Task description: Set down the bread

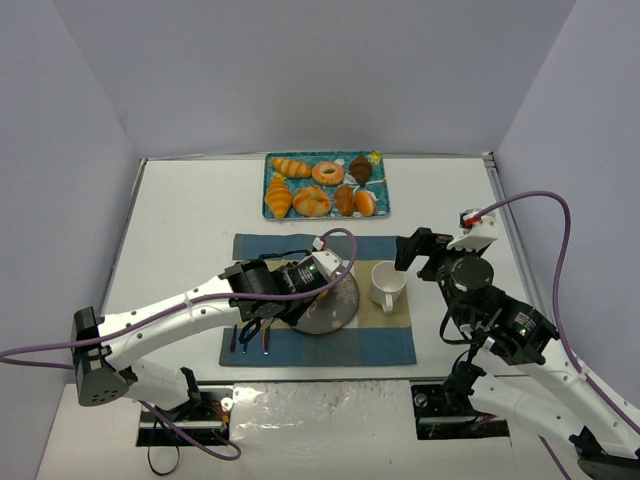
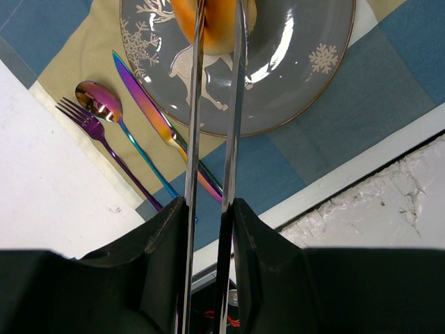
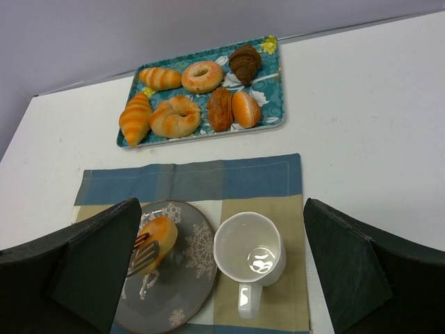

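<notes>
- Sitting right between the two long thin metal fingers (image 2: 195, 104) of the L gripper (image 2: 220, 28), the bread (image 3: 160, 238) is being held at the very tips, w/ one blade pressing on each side.
- Bread is hanging over the L half of the grey plate (image 2: 292, 76), above the deer print; can't tell whether its underside is touching the plate or not.
- Bread is looking small vs. the plate: rounded, glossy, golden-orange, going paler twd the lower edge; the blades are hiding part of it in the L wrist view.
- L gripper is pinching the bread, w/ the blades drawn nearly parallel and only a narrow gap showing between them.
- R gripper (image 1: 412, 250) is hovering apart from the bread, near the white cup (image 3: 249, 252); its fingers are standing spread wide, gripping nothing.
- Plate is lying on the blue-and-tan placemat (image 3: 208, 179), w/ the cup just beside it on the R.
- Iridescent fork (image 2: 97, 136), spoon (image 2: 97, 103) and knife (image 2: 149, 111) are lying side by side on the mat next to the plate, the knife nearest its rim.
- Teal tray (image 3: 268, 76) w/ other pastries is sitting well apart at the far side of the table.
</notes>
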Tool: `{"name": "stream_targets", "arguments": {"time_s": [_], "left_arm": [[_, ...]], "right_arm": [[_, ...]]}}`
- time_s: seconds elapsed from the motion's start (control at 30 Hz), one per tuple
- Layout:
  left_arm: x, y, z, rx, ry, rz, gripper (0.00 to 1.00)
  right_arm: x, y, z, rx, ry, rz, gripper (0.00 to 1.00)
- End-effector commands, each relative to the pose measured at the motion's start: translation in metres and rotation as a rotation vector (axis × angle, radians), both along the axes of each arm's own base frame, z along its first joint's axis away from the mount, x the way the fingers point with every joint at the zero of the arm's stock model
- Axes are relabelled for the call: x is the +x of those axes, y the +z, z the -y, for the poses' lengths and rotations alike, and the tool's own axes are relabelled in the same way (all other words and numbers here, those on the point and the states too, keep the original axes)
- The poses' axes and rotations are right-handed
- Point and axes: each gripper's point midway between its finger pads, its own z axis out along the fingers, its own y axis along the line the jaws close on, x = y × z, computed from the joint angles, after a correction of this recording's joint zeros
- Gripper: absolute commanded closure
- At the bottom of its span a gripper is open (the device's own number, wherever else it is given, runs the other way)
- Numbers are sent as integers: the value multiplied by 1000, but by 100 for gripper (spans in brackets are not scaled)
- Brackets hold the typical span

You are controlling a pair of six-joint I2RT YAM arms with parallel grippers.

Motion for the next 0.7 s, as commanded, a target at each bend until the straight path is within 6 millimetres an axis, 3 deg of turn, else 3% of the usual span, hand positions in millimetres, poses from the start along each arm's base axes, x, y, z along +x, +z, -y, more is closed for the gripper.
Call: {"name": "stream_targets", "arguments": {"time_s": [0.0,0.27,0.5,0.67], "left_arm": [[3,7,8,-44,26,30,87],[1,0,7,-37,34,23,77],[-1,0,8,-37,31,22,62],[-2,0,11,-41,24,22,58]], "right_arm": [[4,25,5,58,-42,63,0],[2,24,7,68,-40,66,0],[2,23,7,71,-39,67,0],[2,23,8,69,-43,68,0]]}}
